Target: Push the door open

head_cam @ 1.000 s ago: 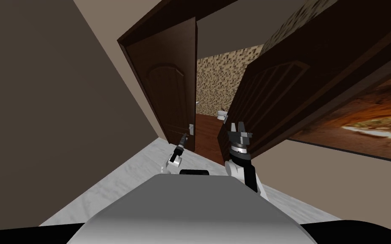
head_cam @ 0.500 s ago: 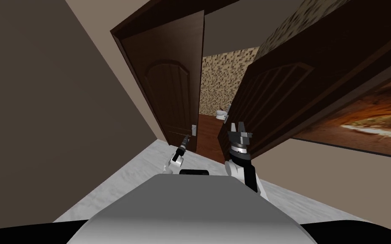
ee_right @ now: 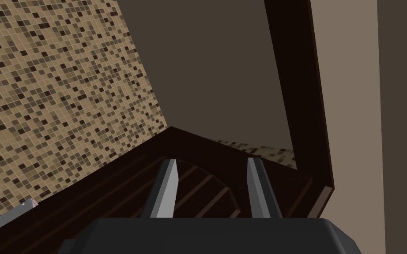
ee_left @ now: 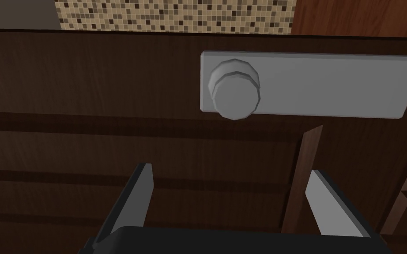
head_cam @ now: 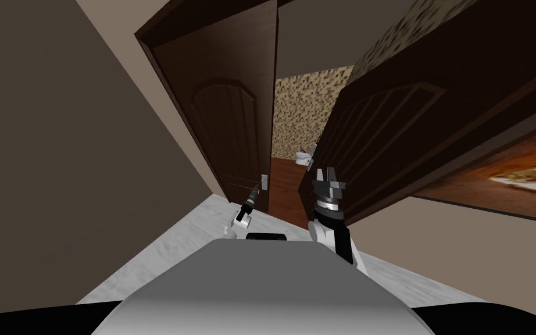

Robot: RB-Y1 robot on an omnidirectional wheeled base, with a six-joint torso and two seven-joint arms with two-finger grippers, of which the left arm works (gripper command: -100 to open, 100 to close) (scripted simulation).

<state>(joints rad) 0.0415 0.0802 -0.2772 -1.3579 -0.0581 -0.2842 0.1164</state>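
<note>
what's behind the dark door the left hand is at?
Past the edge of the door: mosaic-tiled wall, reddish wood floor, small white fixture. The door and the other leaf cover the rest.

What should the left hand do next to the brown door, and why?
Probably ease the left gripper forward against the dark brown door near its grey knob: its open fingers point at the panel, and the door stands only partly open.

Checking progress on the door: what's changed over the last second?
I have moved: in the head view the left door looms larger and the painting sits lower. The left gripper stays open at the door, beside the plate, holding nothing. The right gripper, also open, looks unchanged; the right door looms slightly larger too.
</note>
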